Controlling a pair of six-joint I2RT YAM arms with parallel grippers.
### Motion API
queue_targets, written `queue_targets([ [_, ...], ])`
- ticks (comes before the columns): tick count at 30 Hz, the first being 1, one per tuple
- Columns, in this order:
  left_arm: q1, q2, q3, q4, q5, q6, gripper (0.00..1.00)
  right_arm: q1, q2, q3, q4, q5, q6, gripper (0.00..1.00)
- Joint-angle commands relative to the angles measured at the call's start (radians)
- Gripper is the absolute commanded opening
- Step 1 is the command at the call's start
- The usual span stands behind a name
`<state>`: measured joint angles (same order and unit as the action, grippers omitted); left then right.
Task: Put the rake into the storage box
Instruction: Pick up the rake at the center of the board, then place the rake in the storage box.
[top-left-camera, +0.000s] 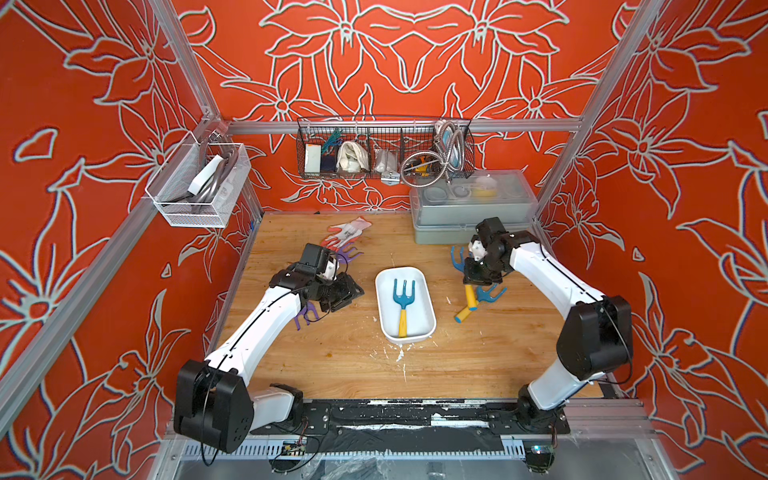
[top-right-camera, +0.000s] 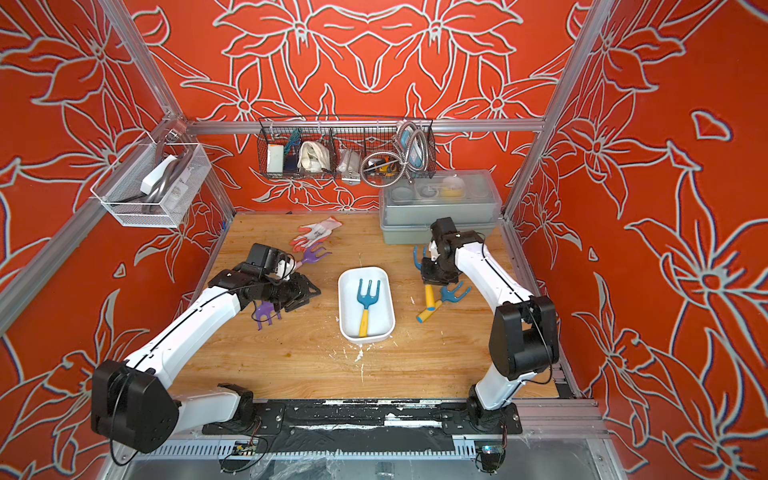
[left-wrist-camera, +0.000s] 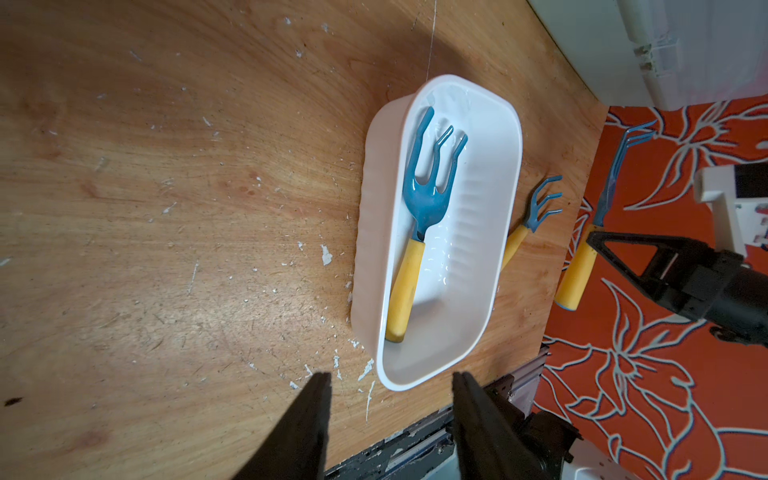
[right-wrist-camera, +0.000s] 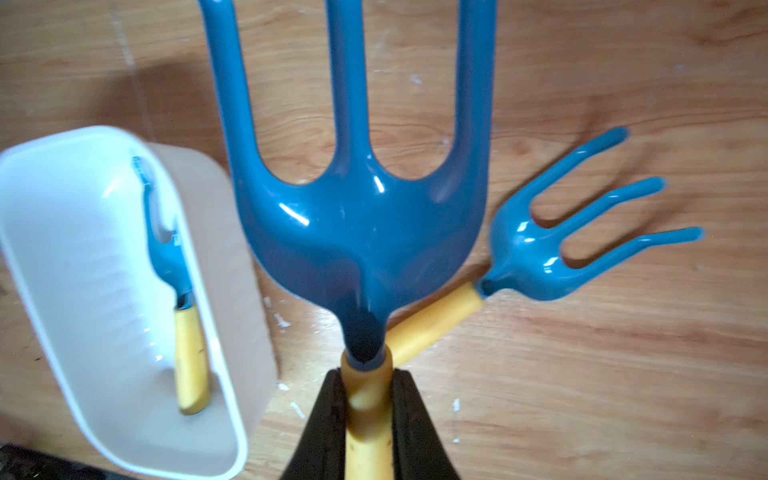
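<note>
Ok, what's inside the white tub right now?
One blue rake with a yellow handle lies in the white storage box, on its ribbed floor, tines pointing away from the robot. Nothing else shows inside; the floor under the rake is covered.

1 rake (top-left-camera: 402, 303) lies in the storage box (top-left-camera: 420, 286); right of the box, another rake (top-left-camera: 488, 294) lies on the worktop (top-left-camera: 332, 365); a glove (top-left-camera: 347, 230) lies behind-left.

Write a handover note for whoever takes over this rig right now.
Left gripper: open, empty, left of the storage box.
Right gripper: fingers shut on the yellow handle of the held rake, right of the box.
Done: the boxed rake lies inside the box.
Left: carry the held rake over and release it; likely then the loose rake on the table beside it.
</note>
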<state>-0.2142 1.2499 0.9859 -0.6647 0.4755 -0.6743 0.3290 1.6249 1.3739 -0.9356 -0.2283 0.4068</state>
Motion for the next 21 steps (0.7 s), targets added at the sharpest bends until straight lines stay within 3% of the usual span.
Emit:
queue_targets([
  [1, 0.007, -0.034, -0.027, -0.03, -0.012, -0.011, 0.5, 0.095, -0.034, 0.019, 0.021, -0.055, 0.127, 0.0],
  [11, 0.006, -0.136, -0.1, -0.056, -0.026, -0.049, 0.5, 0.296, -0.057, -0.052, 0.165, -0.1, 0.337, 0.0],
  [21, 0.006, -0.234, -0.158, -0.092, -0.039, -0.068, 0.5, 0.376, -0.013, -0.058, 0.175, -0.06, 0.339, 0.04],
])
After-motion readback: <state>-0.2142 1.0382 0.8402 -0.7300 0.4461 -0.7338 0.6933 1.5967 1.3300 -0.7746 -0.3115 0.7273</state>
